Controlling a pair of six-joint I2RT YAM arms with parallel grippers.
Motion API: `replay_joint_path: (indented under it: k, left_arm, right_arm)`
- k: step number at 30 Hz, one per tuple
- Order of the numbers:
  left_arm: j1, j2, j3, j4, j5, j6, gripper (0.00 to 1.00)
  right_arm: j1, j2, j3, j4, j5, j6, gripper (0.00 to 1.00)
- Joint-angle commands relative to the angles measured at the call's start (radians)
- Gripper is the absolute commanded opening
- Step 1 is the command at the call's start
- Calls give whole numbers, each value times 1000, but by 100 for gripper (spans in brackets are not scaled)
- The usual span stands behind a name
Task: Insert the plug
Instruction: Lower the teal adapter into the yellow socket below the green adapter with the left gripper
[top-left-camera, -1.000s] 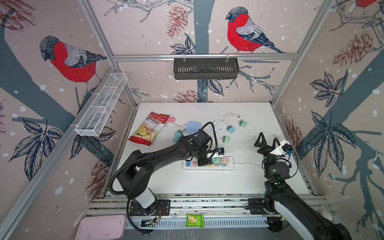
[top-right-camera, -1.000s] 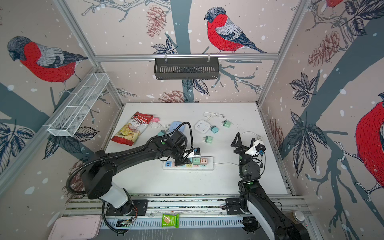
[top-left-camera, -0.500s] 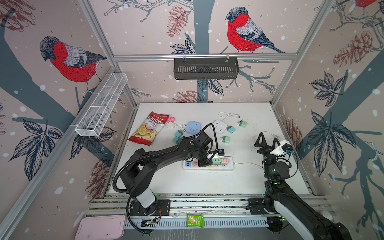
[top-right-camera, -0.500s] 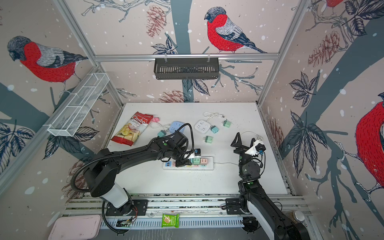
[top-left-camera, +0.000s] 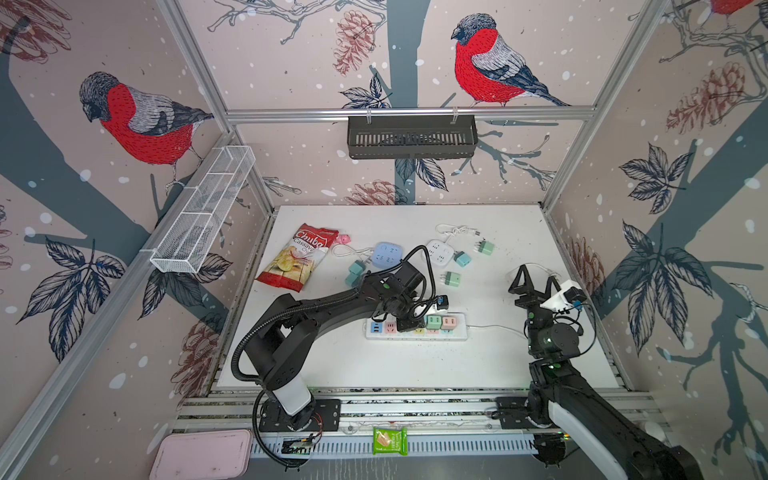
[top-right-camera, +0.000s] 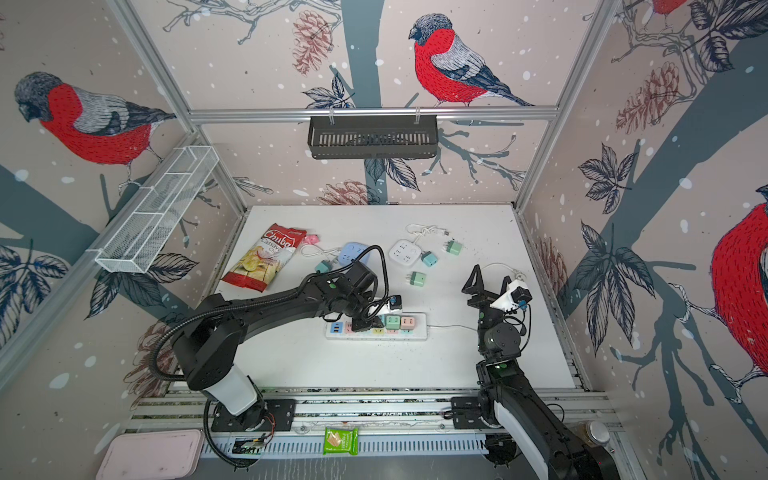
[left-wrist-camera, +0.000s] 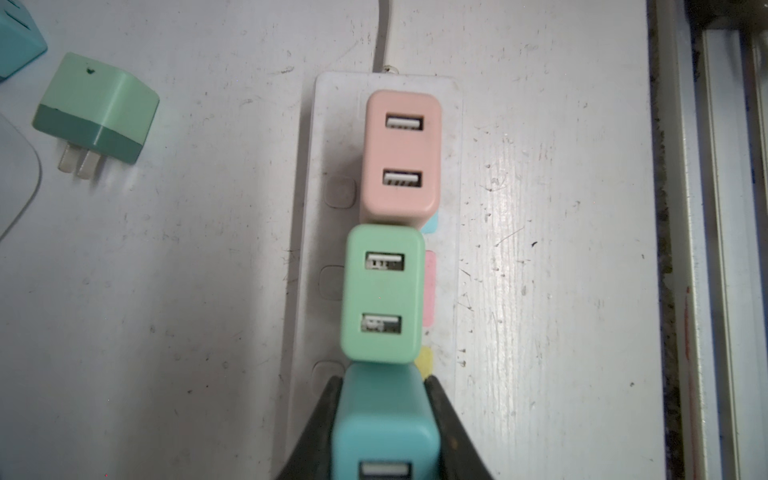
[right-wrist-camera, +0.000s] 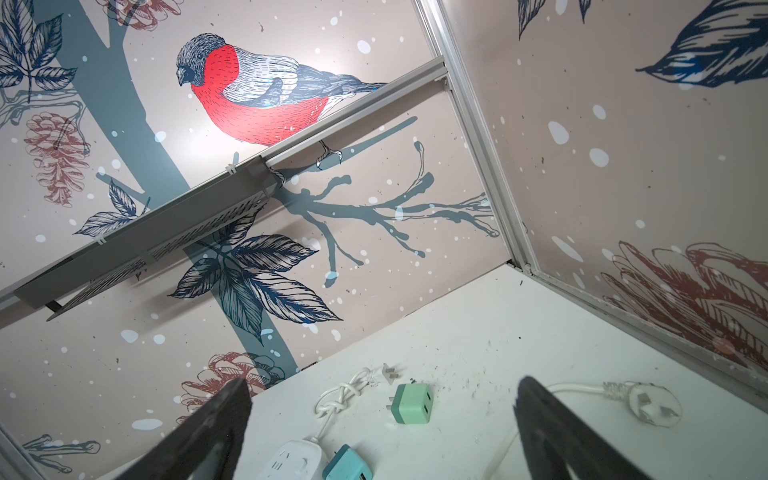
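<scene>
Nearest me, off the desk (top-left-camera: 374, 365), a green snack packet (top-left-camera: 389, 441) lies on the front rail. A pink tray (top-left-camera: 199, 455) sits to its left.

On the desk, near centre, the white power strip (left-wrist-camera: 336, 133) lies left to right, its cord running off to the right. The left gripper (top-left-camera: 406, 323) is down on it, pinching the teal plug (left-wrist-camera: 384, 419) between its black fingers (left-wrist-camera: 330, 399). The teal plug stands on the strip, touching the green charger (left-wrist-camera: 382, 293). The pink charger (left-wrist-camera: 401, 156) comes next in the row, to the right. I cannot tell whether the teal plug's pins are fully seated.

At the right, the right gripper (top-left-camera: 536, 275) is raised off the desk, pointing up and away, jaws spread wide, holding nothing.

Beyond the strip a loose green charger (top-left-camera: 451, 277) lies on its side, pins showing. Farther back I see a white cube socket (top-left-camera: 439, 252) with a knotted cord and a blue cube socket (top-left-camera: 386, 253) to its left. A red chips bag (top-left-camera: 297, 262) lies at the far left.

On the far wall hangs a black basket (top-left-camera: 411, 137).
</scene>
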Motion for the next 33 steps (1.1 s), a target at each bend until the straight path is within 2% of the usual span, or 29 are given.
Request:
replay_joint_path:
  k: [1, 33]
  left_arm:
    - [5, 5, 8, -3, 4, 9, 0]
    - [6, 77, 35, -32, 28, 20, 0]
  right_arm:
    - [-1, -2, -113, 29, -5, 7, 100]
    - [-4, -4, -112, 26, -5, 10, 100]
